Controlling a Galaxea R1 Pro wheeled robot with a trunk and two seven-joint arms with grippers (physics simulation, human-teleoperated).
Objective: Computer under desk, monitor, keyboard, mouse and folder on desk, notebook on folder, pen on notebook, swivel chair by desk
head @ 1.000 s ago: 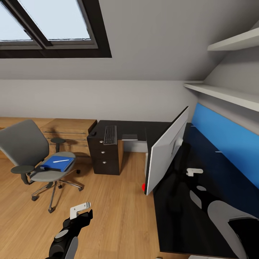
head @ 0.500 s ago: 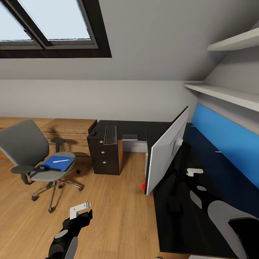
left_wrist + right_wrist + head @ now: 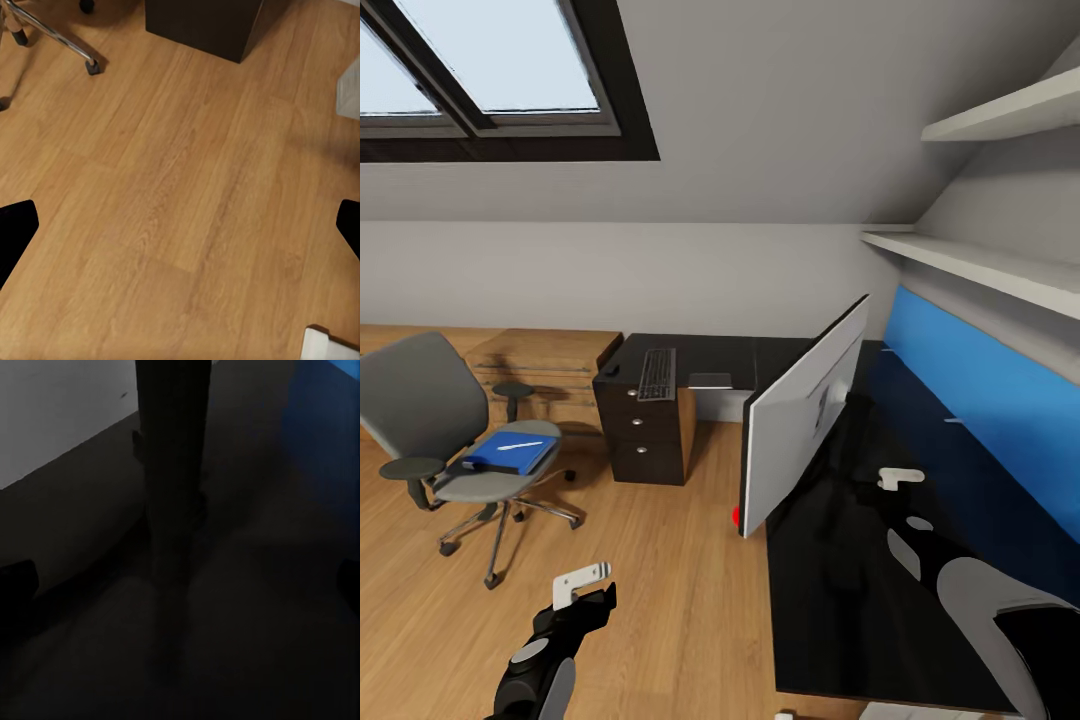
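The tabletop (image 3: 880, 560) already carries the monitor (image 3: 800, 425), seen from its pale back, and the keyboard (image 3: 657, 373) lies on the far wing, well apart from the monitor, so judging by this it must be brought alongside. The swivel chair (image 3: 430, 410) stands out on the floor, away from the desk, with the folder (image 3: 510, 455) and pen (image 3: 520, 444) on its seat. The left end effector (image 3: 582, 584) hangs over bare floor, released and empty. Of the right end effector (image 3: 900, 478), over the tabletop, I cannot tell.
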